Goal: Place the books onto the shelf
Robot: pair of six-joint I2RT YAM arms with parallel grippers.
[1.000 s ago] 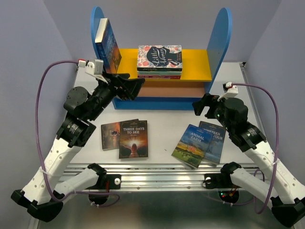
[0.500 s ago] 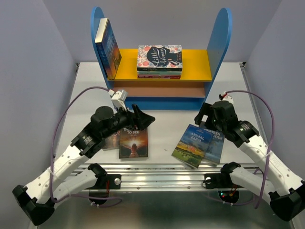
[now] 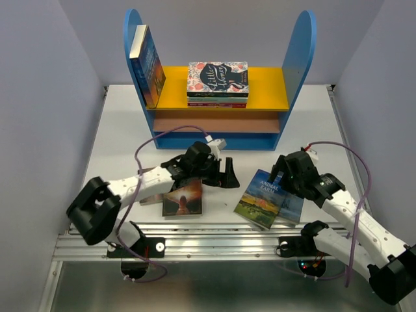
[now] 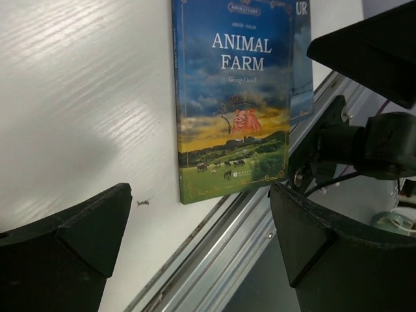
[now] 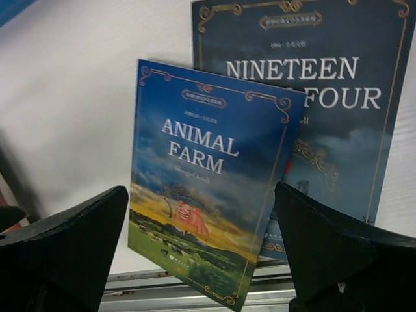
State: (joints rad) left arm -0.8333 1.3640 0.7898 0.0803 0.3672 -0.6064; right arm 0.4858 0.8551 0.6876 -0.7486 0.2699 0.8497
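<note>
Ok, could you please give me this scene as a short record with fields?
shelf: one blue book stands leaning at its left side; Little Women stack lies on yellow board
table, right: Animal Farm lying partly over Nineteen Eighty-Four
table, left: brown-orange book, partly under left arm
left gripper: open, empty
right gripper: open, empty, near Animal Farm
</note>
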